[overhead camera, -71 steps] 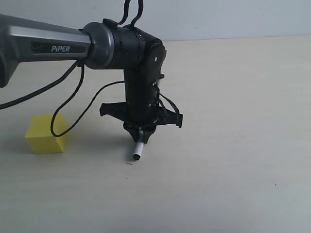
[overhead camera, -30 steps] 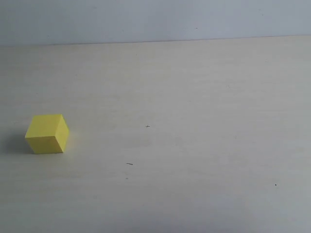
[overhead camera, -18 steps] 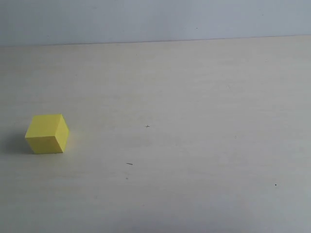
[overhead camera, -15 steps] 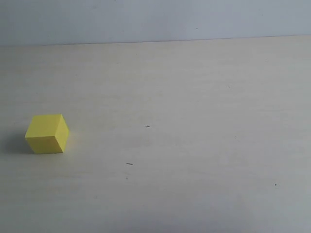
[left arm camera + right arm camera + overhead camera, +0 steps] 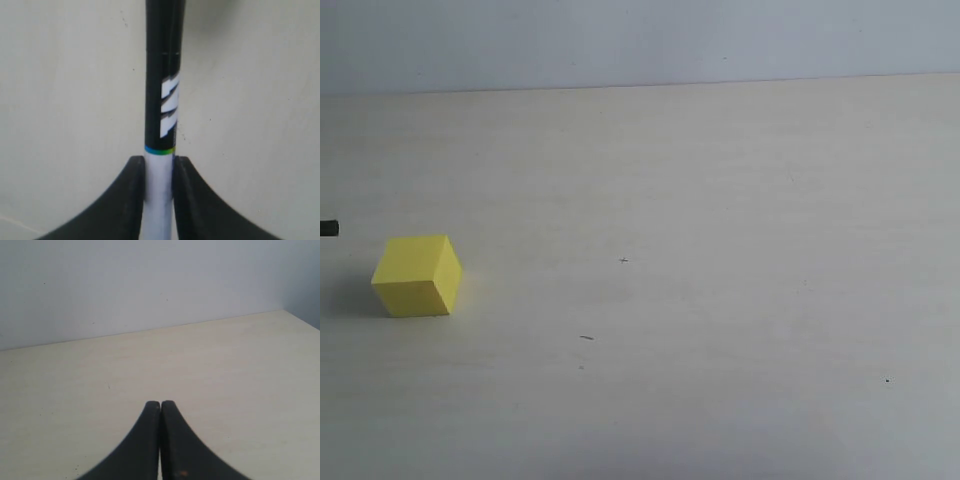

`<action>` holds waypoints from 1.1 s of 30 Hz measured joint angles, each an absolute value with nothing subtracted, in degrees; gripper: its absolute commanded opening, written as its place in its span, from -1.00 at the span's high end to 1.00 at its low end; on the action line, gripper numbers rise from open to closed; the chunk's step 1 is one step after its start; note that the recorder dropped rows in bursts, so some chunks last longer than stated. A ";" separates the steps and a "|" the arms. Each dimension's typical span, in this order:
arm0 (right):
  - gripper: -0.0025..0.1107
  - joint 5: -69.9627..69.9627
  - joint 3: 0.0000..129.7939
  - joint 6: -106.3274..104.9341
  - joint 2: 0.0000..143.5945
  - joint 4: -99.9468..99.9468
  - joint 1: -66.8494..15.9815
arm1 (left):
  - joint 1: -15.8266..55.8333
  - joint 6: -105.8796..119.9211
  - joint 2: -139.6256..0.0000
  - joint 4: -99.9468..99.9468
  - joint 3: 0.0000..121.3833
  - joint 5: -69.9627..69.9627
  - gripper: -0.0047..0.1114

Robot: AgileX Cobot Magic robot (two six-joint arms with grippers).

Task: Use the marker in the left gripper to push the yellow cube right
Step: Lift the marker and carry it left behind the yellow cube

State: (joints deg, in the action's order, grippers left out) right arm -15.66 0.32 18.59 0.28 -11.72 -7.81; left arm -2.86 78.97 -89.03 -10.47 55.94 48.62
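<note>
The yellow cube (image 5: 416, 275) sits on the pale table at the left in the exterior view. A small black tip of the marker (image 5: 328, 228) pokes in at the left edge, a little above and left of the cube, apart from it. In the left wrist view my left gripper (image 5: 159, 162) is shut on the marker (image 5: 163, 90), its fingers clamping the white barrel while the black cap end points away. The cube is out of that view. My right gripper (image 5: 160, 405) is shut with nothing in it, over bare table.
The pale wooden table (image 5: 720, 250) runs to a grey-white wall (image 5: 640, 40) at the back. A few tiny dark specks (image 5: 586, 338) mark the tabletop to the right of the cube.
The left arm with the marker left the exterior view, which then showed only the cube. Now the marker's black tip has come in at the left edge. The cube has not moved.
</note>
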 measured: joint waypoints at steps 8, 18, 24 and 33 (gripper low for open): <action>0.96 -15.66 0.32 18.59 0.28 -11.72 -7.81 | -8.33 94.59 -97.82 -5.86 55.90 44.61 0.92; 0.96 -15.66 0.32 18.59 0.28 -11.72 -7.81 | -8.44 95.79 -104.43 -3.66 55.90 41.14 0.92; 0.96 -15.66 0.32 18.59 0.28 -11.72 -7.81 | -8.44 95.79 -104.70 -3.44 55.90 39.58 0.92; 0.96 -15.66 0.32 18.59 0.28 -11.72 -7.81 | -3.94 95.79 -104.70 0.00 55.90 39.47 0.92</action>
State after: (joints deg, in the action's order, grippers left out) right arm -15.66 0.32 18.59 0.28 -11.72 -7.81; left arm -3.94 95.79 -104.70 0.00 55.90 39.47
